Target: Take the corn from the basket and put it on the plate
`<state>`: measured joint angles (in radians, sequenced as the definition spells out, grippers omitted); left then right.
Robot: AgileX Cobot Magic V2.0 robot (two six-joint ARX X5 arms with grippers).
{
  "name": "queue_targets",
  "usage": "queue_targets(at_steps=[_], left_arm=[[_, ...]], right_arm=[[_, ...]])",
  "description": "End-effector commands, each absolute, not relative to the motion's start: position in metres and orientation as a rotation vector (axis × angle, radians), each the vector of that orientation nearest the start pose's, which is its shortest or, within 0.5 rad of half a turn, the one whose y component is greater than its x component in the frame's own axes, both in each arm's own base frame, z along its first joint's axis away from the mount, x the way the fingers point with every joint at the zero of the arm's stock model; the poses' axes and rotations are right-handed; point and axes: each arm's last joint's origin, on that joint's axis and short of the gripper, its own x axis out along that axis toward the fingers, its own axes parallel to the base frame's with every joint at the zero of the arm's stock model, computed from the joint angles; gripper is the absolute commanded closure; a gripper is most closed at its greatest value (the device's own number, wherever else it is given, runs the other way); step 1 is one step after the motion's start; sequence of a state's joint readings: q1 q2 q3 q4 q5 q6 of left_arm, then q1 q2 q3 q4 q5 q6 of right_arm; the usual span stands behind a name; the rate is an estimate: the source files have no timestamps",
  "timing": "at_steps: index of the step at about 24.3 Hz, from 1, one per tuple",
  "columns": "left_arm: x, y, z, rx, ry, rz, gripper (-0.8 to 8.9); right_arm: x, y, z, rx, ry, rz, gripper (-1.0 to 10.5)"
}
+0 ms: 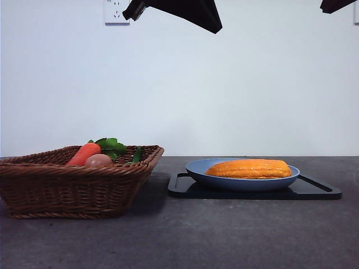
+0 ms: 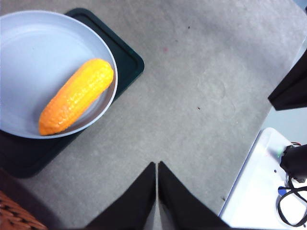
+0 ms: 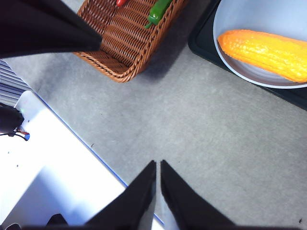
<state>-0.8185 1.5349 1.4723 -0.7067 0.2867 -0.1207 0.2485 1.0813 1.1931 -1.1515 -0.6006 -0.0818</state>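
The orange-yellow corn [image 1: 250,168] lies on its side in the light-blue plate [image 1: 199,170], right of the wicker basket [image 1: 73,188]. The left wrist view looks down on the corn [image 2: 76,96] in the plate [image 2: 33,57], far from my left gripper [image 2: 157,165], which is shut and holds nothing. In the right wrist view my right gripper [image 3: 158,164] is likewise shut and holds nothing, high over bare table, with the corn [image 3: 266,48], the plate [image 3: 259,14] and the basket [image 3: 129,33] well away. Both arms show only as dark tips along the front view's top edge.
The plate rests on a flat black tray [image 1: 320,190]. The basket holds a carrot [image 1: 84,153], a pinkish round thing [image 1: 99,160], green leaves [image 1: 111,145] and a green pod [image 3: 157,10]. A white platform [image 2: 259,187] borders the table.
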Motion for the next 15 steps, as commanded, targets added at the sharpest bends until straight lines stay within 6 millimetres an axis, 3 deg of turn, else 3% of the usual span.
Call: queue_targets(at_steps=[1,10,15], left_arm=[[0.218,-0.248,0.355,0.107,0.781,-1.017,8.07],[0.223,-0.251,0.362,0.118,0.668,-1.043,8.07],[0.236,-0.225,0.375,0.182,0.561,-0.967,8.07]], right_arm=[[0.172,0.061,0.346,0.112,1.009,0.817,9.4],[0.172,0.060,0.346,0.115,1.009,0.812,9.4],[0.172,0.060,0.346,0.115,1.010,0.812,9.4]])
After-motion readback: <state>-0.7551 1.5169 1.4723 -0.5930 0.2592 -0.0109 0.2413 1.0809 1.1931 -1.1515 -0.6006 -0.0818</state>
